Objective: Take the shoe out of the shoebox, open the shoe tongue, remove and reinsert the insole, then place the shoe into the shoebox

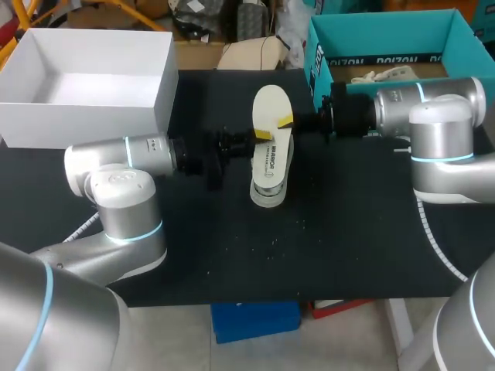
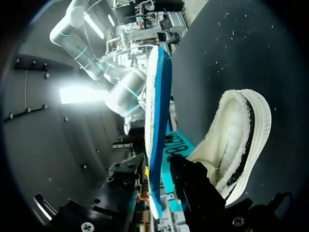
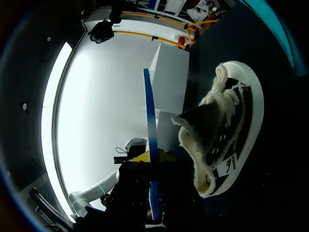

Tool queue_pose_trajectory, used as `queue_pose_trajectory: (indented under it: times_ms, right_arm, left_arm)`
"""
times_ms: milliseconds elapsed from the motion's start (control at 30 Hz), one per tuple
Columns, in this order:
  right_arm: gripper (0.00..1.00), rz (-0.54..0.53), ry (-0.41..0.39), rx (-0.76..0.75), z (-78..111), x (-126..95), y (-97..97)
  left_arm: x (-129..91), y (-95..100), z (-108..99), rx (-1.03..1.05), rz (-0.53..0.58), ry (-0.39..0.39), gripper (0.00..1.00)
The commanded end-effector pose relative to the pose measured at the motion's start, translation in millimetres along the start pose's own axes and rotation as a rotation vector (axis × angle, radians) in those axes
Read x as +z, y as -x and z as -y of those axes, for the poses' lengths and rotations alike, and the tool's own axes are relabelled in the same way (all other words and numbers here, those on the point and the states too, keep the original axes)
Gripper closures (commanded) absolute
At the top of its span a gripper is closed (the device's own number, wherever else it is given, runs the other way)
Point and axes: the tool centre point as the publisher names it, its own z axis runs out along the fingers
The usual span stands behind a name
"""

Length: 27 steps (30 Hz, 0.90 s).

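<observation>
The white insole (image 1: pixel 271 108) hangs in the air above the middle of the black table, blue on its underside (image 2: pixel 157 96). My left gripper (image 1: pixel 261 136) comes in from the left and my right gripper (image 1: pixel 286 120) from the right, each shut on an edge of it. In the left wrist view the insole stands edge-on between the dark fingers of my left gripper (image 2: pixel 157 193). The right wrist view shows it the same way inside my right gripper (image 3: pixel 154 193). Below it the white fleece-lined shoe (image 1: pixel 271 174) (image 2: pixel 236 140) (image 3: pixel 227 140) rests on the table, tongue pulled open.
The teal shoebox (image 1: pixel 371 31) stands open at the back right, behind my right arm. A large white box (image 1: pixel 77 116) sits at the back left. Bare black tabletop (image 1: pixel 325 247) lies in front of the shoe.
</observation>
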Motion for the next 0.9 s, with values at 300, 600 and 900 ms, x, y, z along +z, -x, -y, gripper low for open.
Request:
queue_pose_trajectory:
  times_ms: [300, 600, 900]
  right_arm:
    - [0.41, -0.035, 0.006, 0.005, -0.8, -1.9, -1.6]
    - [0.00, -0.041, 0.104, -0.057, 6.4, -36.0, -2.9]
    - [0.00, 0.170, 0.155, -0.163, 25.0, -86.2, -8.6]
  left_arm:
    - [7.7, -3.5, 0.6, 0.007, -0.054, 0.034, 1.00]
    - [-20.1, -2.4, 19.8, 0.012, -0.203, 0.104, 1.00]
    - [-45.9, -0.6, 37.9, -0.080, -0.357, 0.151, 1.00]
